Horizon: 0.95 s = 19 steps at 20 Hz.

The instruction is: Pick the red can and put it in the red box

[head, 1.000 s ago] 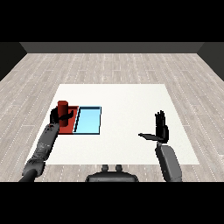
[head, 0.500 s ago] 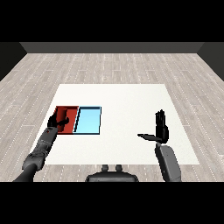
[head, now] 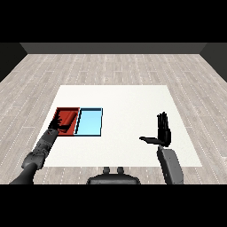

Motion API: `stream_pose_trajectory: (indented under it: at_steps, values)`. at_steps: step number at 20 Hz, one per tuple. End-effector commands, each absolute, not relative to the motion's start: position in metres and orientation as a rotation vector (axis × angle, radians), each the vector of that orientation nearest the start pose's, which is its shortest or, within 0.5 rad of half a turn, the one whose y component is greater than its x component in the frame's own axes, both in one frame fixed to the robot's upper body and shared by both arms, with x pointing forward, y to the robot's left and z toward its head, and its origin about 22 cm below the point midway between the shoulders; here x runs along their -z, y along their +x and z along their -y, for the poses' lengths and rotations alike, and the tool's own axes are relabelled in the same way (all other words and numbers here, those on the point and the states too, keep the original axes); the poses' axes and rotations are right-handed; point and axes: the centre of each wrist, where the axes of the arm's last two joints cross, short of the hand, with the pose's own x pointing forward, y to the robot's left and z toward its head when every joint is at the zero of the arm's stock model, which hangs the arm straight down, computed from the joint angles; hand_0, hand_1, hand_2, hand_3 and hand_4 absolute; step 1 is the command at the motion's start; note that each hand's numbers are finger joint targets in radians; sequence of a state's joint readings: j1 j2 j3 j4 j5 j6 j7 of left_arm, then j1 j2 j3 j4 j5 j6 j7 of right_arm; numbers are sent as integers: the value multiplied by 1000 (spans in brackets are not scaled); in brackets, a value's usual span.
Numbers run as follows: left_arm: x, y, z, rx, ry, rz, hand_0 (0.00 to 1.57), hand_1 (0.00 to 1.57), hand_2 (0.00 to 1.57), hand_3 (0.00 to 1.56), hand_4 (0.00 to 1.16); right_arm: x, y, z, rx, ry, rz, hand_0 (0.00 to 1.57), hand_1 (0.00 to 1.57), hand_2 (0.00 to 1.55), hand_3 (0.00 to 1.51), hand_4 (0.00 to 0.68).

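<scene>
- Left hand (head: 56, 124) reaches over the red tray (head: 67, 116)'s near left corner; whether its fingers are curled cannot be told
- Right hand (head: 163, 132) stands upright, fingers straight, thumb out, above the white table (head: 128, 106)
- Red can lies aslant in the red tray
- Light blue tray (head: 89, 122) touches the red one's right side

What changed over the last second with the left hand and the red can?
The left hand came down from holding the red can upright above the red tray to lie low at the tray's near left corner. The can now lies aslant in the tray. The light blue tray and the raised, open right hand stayed put.
</scene>
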<state>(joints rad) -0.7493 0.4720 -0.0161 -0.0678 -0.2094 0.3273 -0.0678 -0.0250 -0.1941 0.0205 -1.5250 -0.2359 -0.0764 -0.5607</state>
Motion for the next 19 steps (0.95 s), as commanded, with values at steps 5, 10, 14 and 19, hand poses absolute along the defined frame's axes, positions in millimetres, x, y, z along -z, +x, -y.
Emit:
stream_pose_trajectory:
  at_steps: [5, 10, 14, 19]
  values:
    - [29, 355, -384, 223, 833, 793, 0, 0, 0, 0, 0, -17, 252, 256, 64, -5, 2133, 0, 0, 0, 0, 0]
    - [34, 350, -382, -21, 860, 1153, 0, 0, 0, 0, 0, -15, 246, 268, 40, -5, 2140, 0, 0, 0, 0, 0]
    - [-3, 385, -351, -214, 655, 1600, 0, 0, 0, 0, 0, -10, 243, 267, 63, 27, 2143, 0, 0, 0, 0, 0]
    - [-10, 384, -335, -202, 445, 1936, 0, 0, 0, 0, 0, -10, 243, 269, 32, 52, 2129, 0, 0, 0, 0, 0]
